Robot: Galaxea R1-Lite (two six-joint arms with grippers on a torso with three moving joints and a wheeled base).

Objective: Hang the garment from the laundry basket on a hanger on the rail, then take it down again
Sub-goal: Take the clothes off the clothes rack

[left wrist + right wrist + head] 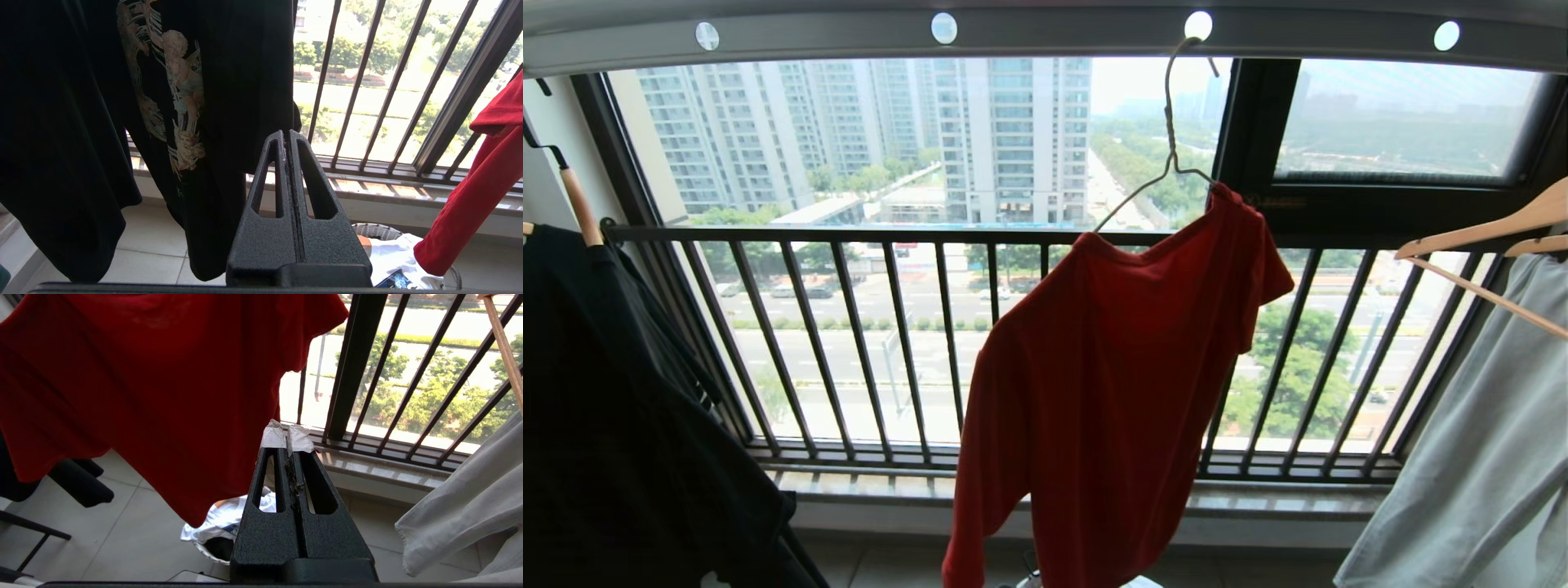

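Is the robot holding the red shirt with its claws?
No. Both claws, left and right, are shut on nothing. The red shirt hangs on the wire hanger.

1. The red T-shirt (1111, 384) hangs crooked at the centre of the head view, caught on only one shoulder, its other side sagging low.
2. The thin wire hanger (1168, 163) tilts, hooked through a round hole at upper centre-right.
3. The grey rail (1054, 37) spans the top edge.
4. The basket (378, 232) sits on the floor at lower right of the left wrist view, holding white cloth.
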